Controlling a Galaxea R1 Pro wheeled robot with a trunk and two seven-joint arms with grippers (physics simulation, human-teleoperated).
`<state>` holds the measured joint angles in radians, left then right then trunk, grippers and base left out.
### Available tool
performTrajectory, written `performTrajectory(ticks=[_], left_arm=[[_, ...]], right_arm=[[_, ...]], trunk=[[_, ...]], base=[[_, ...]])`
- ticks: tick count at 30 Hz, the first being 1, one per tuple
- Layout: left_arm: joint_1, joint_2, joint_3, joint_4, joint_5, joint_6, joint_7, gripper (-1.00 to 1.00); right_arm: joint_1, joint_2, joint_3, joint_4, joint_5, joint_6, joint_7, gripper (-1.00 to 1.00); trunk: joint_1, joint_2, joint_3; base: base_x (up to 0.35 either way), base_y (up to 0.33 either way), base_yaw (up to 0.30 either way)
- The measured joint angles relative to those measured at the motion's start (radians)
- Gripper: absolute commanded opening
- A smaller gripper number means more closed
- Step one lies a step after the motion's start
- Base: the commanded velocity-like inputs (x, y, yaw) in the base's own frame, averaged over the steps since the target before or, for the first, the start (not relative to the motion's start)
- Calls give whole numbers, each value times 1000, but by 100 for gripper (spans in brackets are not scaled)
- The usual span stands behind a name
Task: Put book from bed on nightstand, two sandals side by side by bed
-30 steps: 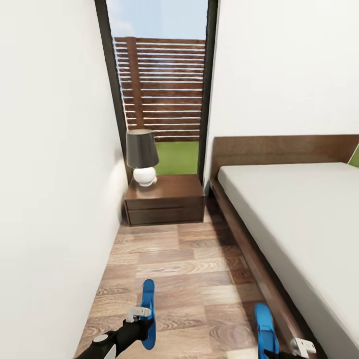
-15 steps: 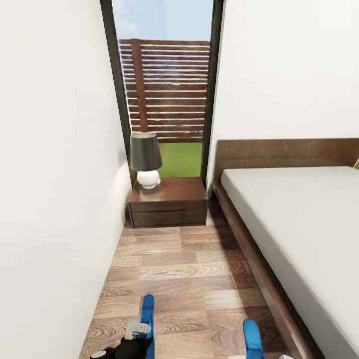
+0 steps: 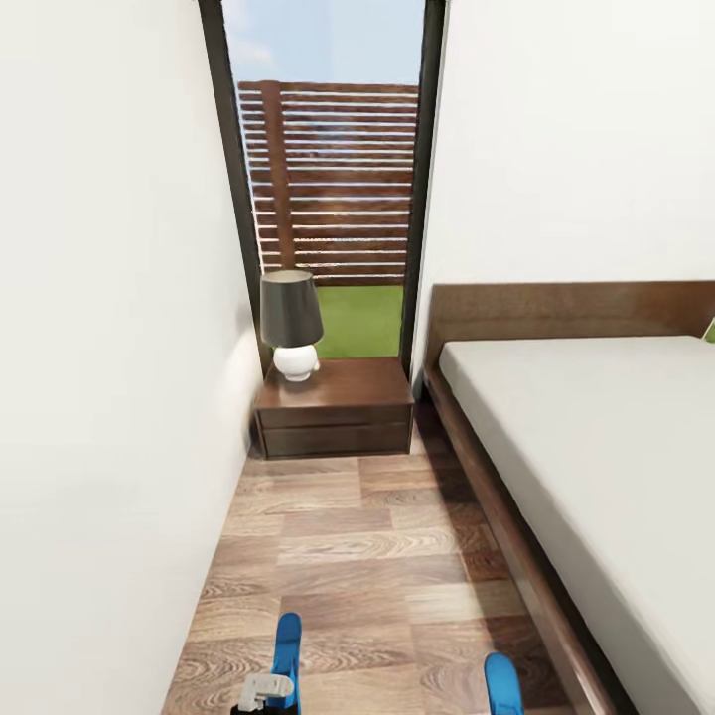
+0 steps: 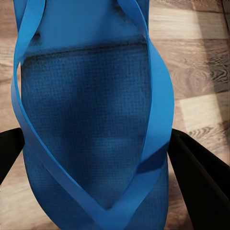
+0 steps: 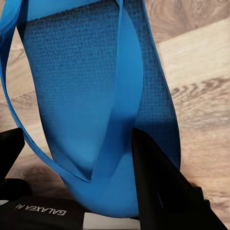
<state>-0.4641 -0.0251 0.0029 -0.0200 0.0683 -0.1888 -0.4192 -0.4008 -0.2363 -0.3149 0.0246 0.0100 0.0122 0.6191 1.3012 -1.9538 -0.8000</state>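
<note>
Each gripper is clamped on a blue flip-flop, the left sandal (image 3: 287, 650) in the left gripper (image 4: 96, 158) and the right sandal (image 3: 502, 685) in the right gripper (image 5: 76, 167), long axes pointing ahead toward the nightstand (image 3: 336, 407), the right one nearer the bed (image 3: 596, 447).

lamp (image 3: 291, 324), slatted fence (image 3: 333, 184), lawn (image 3: 360, 320)

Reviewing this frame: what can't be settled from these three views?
- Book: not on the visible part of the bed; the head view's right edge cuts the mattress off.
- Sandals: the head view's bottom edge crops the left sandal and right sandal.
- Right pincer: one finger sits in front of the sandal, so contact is unclear.
- Left pincer: fingers flank the sandal; touching or not, undecidable.
</note>
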Motion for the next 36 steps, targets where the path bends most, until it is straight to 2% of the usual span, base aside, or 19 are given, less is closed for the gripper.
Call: performTrajectory(ticks=[36], left_arm=[[0,1,1,0,3,3,1,-100]], right_arm=[[0,-1,0,0,-6,0,2,-100]], trunk=[[-138,252,113]], base=[[0,0,0]])
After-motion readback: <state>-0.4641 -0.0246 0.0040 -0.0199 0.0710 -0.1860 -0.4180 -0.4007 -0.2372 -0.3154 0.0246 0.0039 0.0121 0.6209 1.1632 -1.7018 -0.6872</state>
